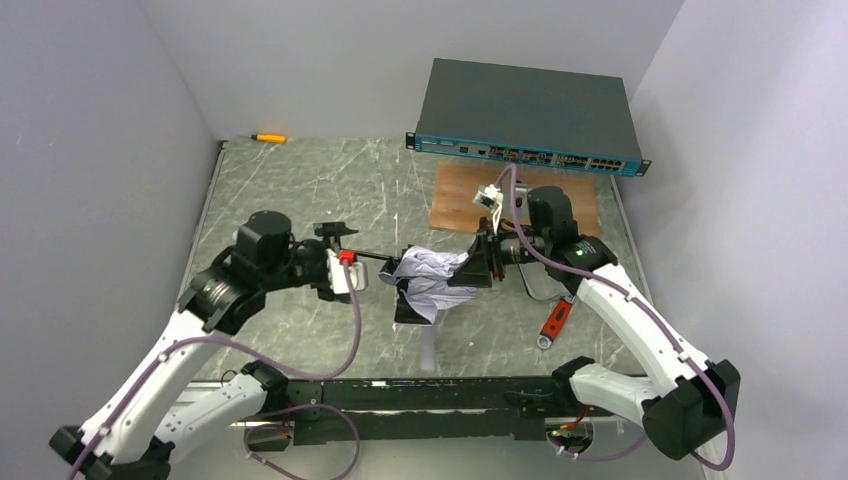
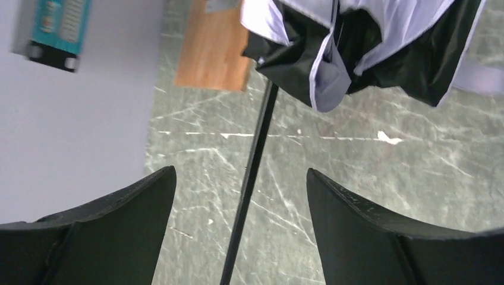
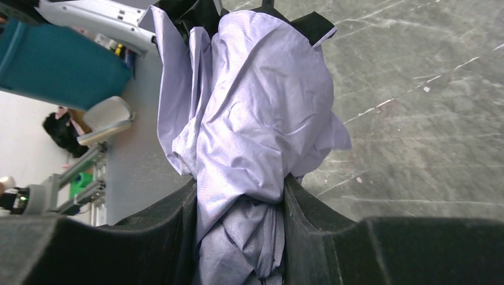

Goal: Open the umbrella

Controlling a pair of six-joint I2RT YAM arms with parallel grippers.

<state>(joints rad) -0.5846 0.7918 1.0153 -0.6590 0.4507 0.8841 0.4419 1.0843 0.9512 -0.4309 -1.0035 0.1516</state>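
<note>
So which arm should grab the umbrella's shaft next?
Left, likely: the left fingers are open and straddle the umbrella's shaft, whereas the right fingers are shut on the canopy.

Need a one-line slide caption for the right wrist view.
Right gripper shut on the umbrella, its silvery-white canopy bunched between the fingers, scratched table behind.

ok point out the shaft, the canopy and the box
shaft point(image 2: 255, 160): left wrist view, middle of the black rod
canopy point(image 3: 255, 119): right wrist view, silvery folds at its centre
box point(image 1: 525, 100): top view, its grey lid
</note>
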